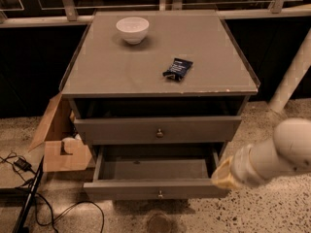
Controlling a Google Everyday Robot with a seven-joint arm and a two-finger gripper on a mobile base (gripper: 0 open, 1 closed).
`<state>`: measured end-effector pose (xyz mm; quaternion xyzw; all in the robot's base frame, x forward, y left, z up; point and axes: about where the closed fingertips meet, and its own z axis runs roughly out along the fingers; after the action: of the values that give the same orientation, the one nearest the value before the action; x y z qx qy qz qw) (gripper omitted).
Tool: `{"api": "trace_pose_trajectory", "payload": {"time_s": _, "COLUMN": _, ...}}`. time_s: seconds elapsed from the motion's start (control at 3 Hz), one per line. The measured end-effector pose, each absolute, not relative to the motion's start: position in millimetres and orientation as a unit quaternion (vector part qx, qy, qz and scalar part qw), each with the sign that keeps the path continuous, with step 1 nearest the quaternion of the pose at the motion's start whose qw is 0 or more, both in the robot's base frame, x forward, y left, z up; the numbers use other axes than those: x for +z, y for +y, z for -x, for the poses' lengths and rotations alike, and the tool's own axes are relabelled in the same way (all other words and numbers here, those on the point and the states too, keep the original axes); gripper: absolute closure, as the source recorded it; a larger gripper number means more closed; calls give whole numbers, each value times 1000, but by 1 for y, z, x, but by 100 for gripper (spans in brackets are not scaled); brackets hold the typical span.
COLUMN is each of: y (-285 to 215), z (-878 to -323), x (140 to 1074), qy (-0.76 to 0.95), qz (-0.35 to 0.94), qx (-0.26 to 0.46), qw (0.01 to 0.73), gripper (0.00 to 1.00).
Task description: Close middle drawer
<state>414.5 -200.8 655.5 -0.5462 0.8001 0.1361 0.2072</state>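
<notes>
The middle drawer [156, 188] is pulled far out of the grey-brown cabinet, and its empty inside [155, 168] shows. Its small round knob [160, 194] sits at the centre of the flat front. Above it, the uppermost drawer [158, 130], with a taller front and its own knob, stands slightly out with a dark gap over it. The lowest drawer is hidden underneath. My gripper [224, 175] comes in from the right on a pale, thick arm [277, 154]. Its yellowish tip is at the right front corner of the middle drawer.
On the cabinet top [107, 76] stand a white bowl [132, 29] and a dark packet [177, 68]. An open cardboard box [60, 144] sits on the floor to the left, with cables [29, 198] beside it. A white post [291, 76] stands at the right.
</notes>
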Motion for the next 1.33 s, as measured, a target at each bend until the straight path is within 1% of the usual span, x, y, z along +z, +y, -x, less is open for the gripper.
{"api": "trace_pose_trajectory", "payload": {"time_s": 0.33, "y": -206, "z": -408, "x": 581, "qy": 795, "qz": 543, "qx": 143, "qw": 232, "gripper": 100}}
{"api": "trace_pose_trajectory", "payload": {"time_s": 0.67, "y": -210, "z": -413, "x": 511, "qy": 790, "qz": 539, "qx": 167, "qw": 239, "gripper": 100}}
{"api": "trace_pose_trajectory", "payload": {"time_s": 1.0, "y": -201, "z": -403, "x": 486, "qy": 791, "qz": 532, "qx": 192, "qw": 230, "gripper": 100}}
{"api": "trace_pose_trajectory", "payload": {"time_s": 1.33, "y": -201, "z": -403, "x": 486, "qy": 791, "qz": 532, "qx": 192, "qw": 230, "gripper": 100}}
